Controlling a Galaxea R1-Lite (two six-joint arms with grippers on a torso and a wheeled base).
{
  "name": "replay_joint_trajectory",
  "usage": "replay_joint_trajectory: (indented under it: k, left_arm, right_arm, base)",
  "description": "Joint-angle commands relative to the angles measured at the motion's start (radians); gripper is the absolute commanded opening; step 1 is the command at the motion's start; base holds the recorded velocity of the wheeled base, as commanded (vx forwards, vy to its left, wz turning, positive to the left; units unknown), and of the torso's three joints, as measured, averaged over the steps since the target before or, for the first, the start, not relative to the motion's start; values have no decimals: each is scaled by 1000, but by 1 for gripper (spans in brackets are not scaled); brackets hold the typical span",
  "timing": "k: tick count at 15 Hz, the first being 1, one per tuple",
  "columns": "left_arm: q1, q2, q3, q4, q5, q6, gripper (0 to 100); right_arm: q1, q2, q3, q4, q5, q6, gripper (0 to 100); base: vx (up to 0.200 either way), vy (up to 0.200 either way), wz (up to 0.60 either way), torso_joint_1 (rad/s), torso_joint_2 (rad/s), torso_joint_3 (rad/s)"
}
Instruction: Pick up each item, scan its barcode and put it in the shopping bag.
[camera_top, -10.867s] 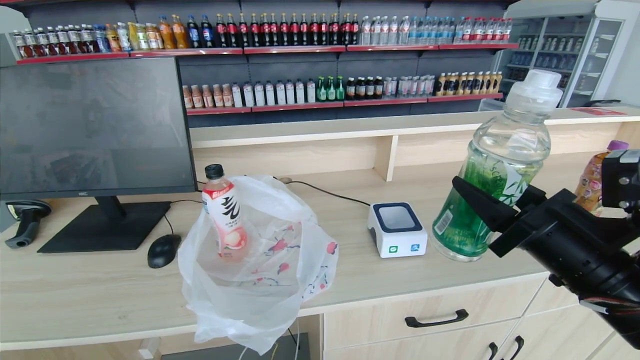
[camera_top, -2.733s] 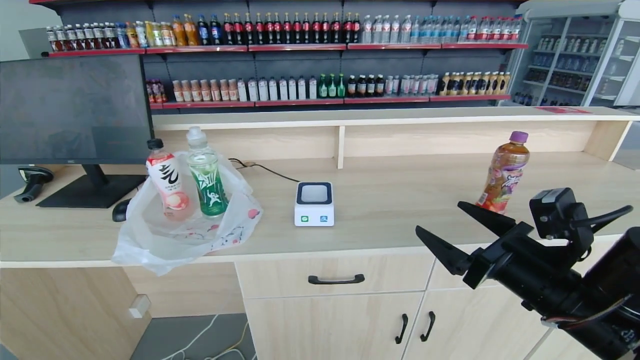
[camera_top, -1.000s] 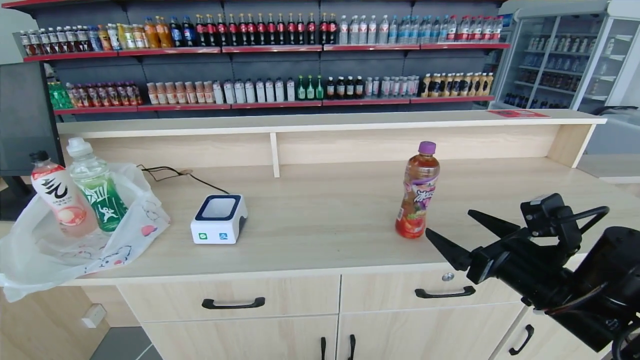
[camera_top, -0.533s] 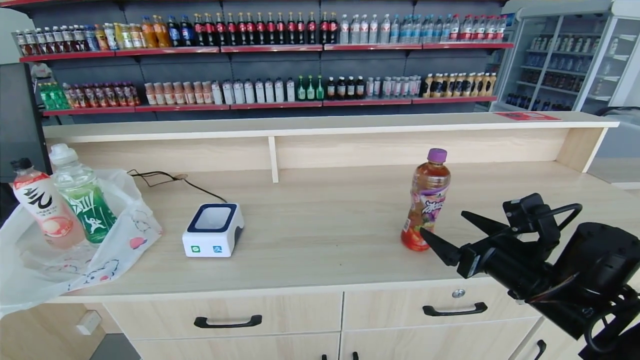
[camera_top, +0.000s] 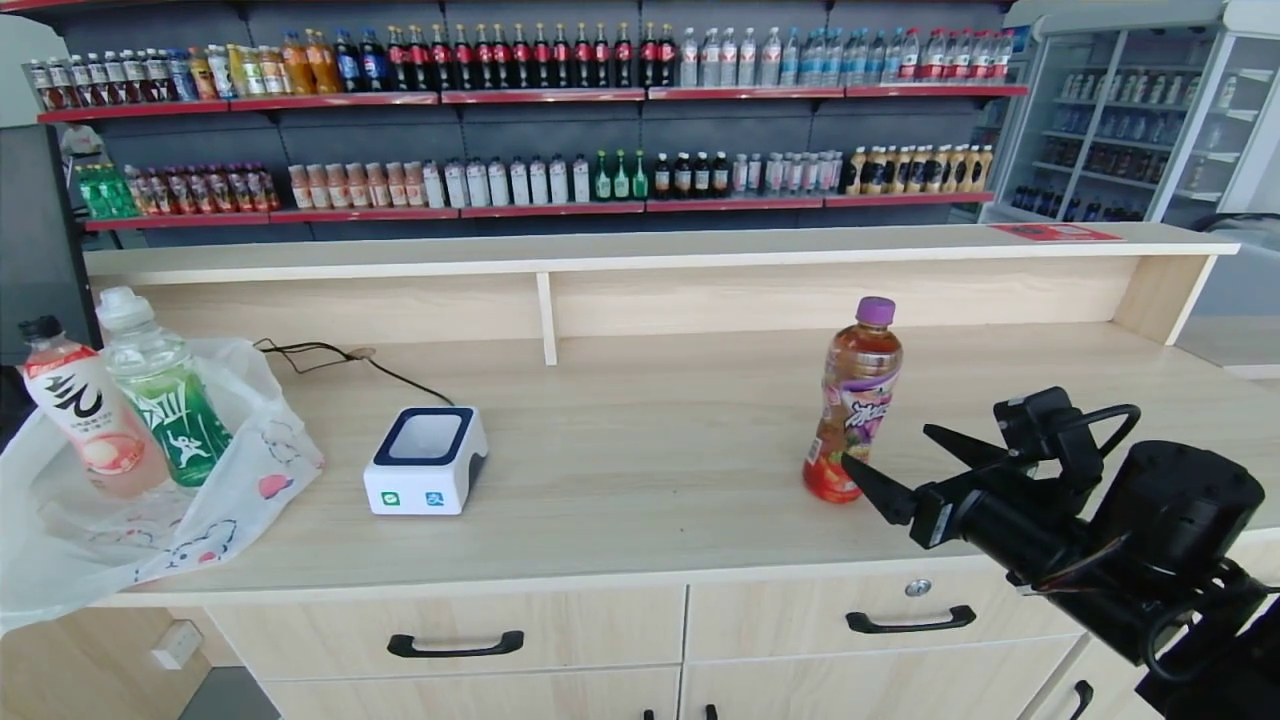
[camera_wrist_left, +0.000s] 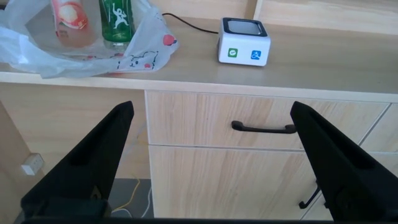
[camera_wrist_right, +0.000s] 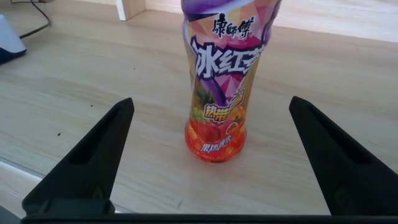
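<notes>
Right hand (camera_top: 885, 445): low over the front edge of the worktop (camera_top: 640, 480), fingers spread wide, holding nothing. It points at the foot of the purple-capped bottle (camera_top: 855, 400). In the right wrist view the bottle stands just ahead of the gap, centred between the two fingers, and no contact is seen

Left hand (camera_wrist_left: 211, 106): fingers wide apart, holding nothing. It sits at about worktop level, facing the drawer fronts, with a black drawer handle (camera_wrist_left: 264, 129) straight ahead between the fingers

Purple-capped bottle: upright on the worktop, right of centre and near the front. Orange-red drink, purple and orange label

Scanner (camera_top: 427, 460): small white box with a dark window on top, left of centre on the worktop and well apart from the purple-capped bottle. A black cable (camera_top: 330, 355) lies behind it

Shopping bag (camera_top: 255, 440): thin white plastic with red print, at the left end of the worktop. It is slumped open, and part hangs over the front edge. Two bottles stand in it side by side, both leaning left: a pink bottle (camera_top: 85, 415) with a black cap and a green bottle (camera_top: 165, 395) with a white cap

Behind the worktop: a raised wooden ledge (camera_top: 650, 245) along its back

Far wall: red shelves (camera_top: 560, 97) in two rows, lined with drinks. A glass-door fridge (camera_top: 1100, 130) stands at far right
</notes>
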Motion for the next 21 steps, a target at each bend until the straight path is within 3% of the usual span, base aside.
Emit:
replay_joint_trajectory:
  k: [1, 14, 21]
  left_arm:
    - [0, 0, 0, 0, 0, 1, 100]
    - [0, 0, 0, 0, 0, -1, 100]
    - [0, 0, 0, 0, 0, -1, 100]
  right_arm:
    - [2, 4, 1, -1, 1, -1, 100]
    - [19, 84, -97, -1, 2, -4, 100]
    - [17, 230, -290, -1, 1, -7, 100]
  base:
    - [0, 0, 0, 0, 0, 0]
    - [0, 0, 0, 0, 0, 0]
    - [0, 0, 0, 0, 0, 0]
